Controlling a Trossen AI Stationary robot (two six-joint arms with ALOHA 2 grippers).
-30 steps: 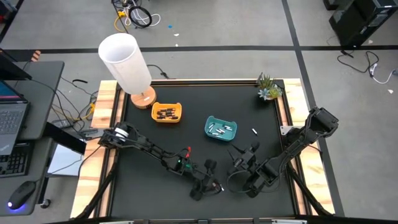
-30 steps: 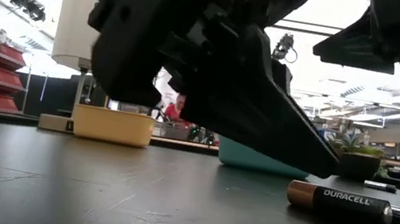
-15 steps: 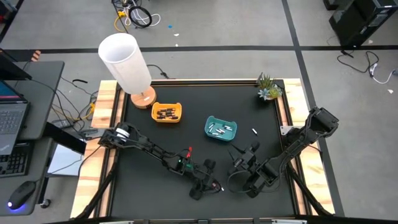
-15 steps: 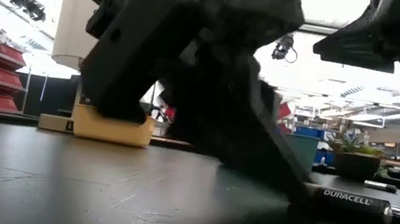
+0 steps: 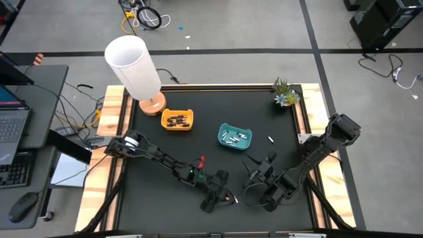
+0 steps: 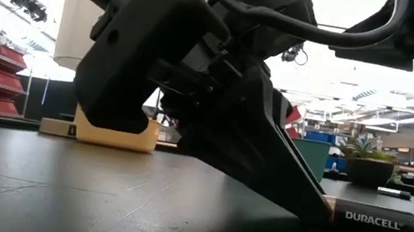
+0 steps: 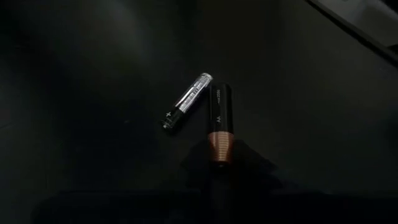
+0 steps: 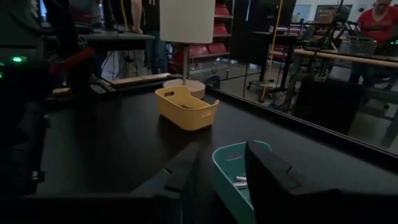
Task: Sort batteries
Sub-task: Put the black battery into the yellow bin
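Observation:
A dark battery [image 7: 219, 118] with a copper end lies on the black table top near its front edge. A silver battery [image 7: 186, 101] lies beside it. My left gripper [image 6: 317, 207] slants down onto the dark battery's copper end and is shut on it. My right gripper [image 8: 221, 180] hangs open a little to the right of it [image 5: 254, 170], above the table, with nothing between its fingers. An orange tray [image 5: 177, 119] holds dark batteries and a teal tray [image 5: 234, 137] holds silver ones. My left gripper has the dark battery by its copper end [image 7: 219, 152], pinched at the fingers' free ends. The fingers [image 6: 283, 161] slant down from the table's left and run roughly along the battery. The battery lies flat on the table.
A white lamp [image 5: 135, 69] stands at the far left corner and a small plant [image 5: 285, 92] at the far right corner. One loose battery [image 5: 270, 139] lies right of the teal tray. Wooden rails edge the table's left and right sides.
My left gripper has sunk and tipped down a little until its fingertips reached the table and taken the dark battery's copper end. The dark battery has slid a little along the table, away from the fingers.

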